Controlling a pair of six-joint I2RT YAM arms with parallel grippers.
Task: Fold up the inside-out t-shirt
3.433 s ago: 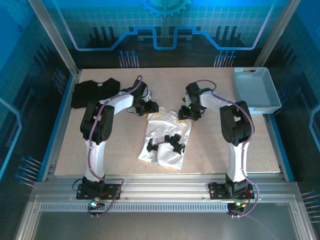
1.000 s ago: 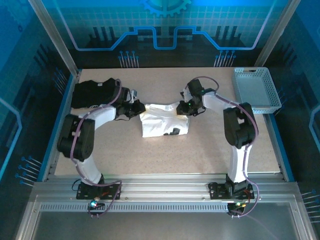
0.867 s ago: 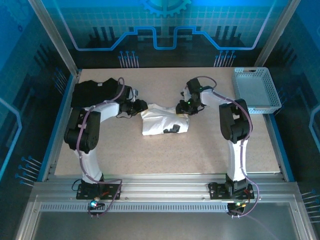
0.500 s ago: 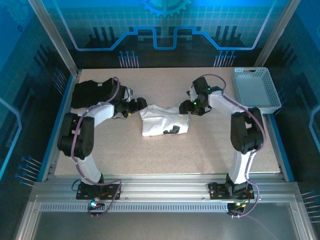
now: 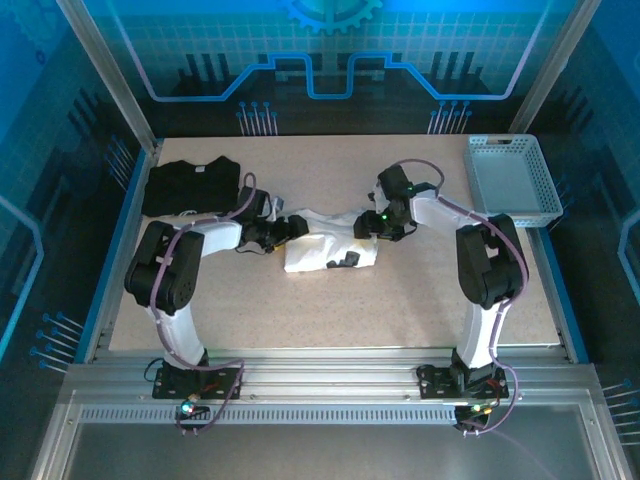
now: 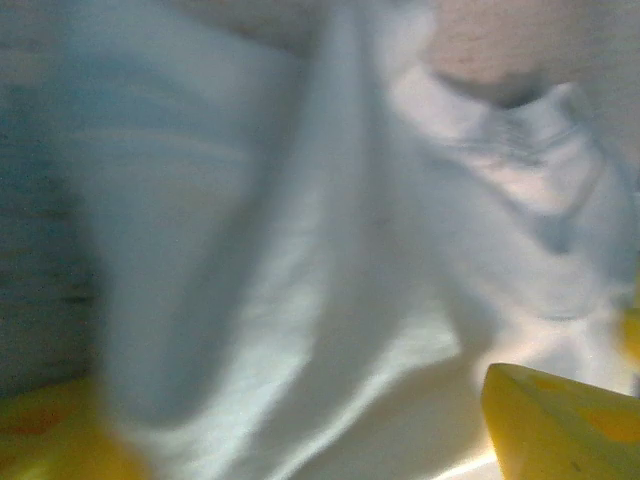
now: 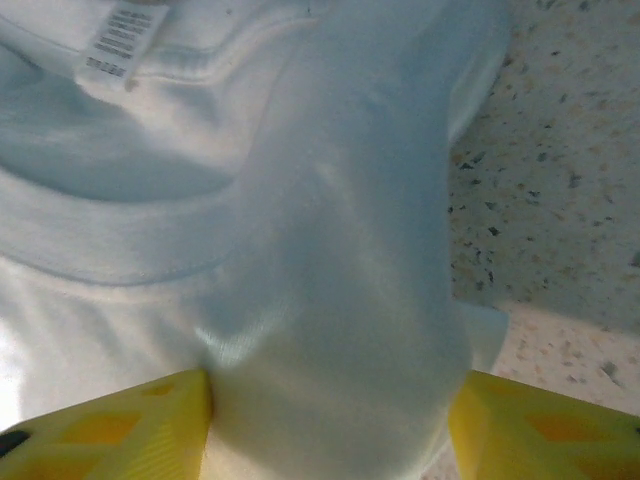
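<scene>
both released: left tool (image 5: 292,227), right tool (image 5: 365,228) straddle white t-shirt (image 5: 322,252) edges.

White thin-fabric short-sleeved t-shirt (image 5: 325,245): one. Black folded fabric t-shirt (image 5: 190,185): one, far left of white t-shirt. Light-blue perforated plastic basket (image 5: 505,141): one, far right. White-and-black robot arms: two, left arm (image 5: 165,275) and right arm (image 5: 487,265), flanking white t-shirt.

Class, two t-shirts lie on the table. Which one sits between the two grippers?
The white t-shirt, folded mid-table, with the left gripper and right gripper at its ends. The black t-shirt lies apart in the far left corner.
</scene>
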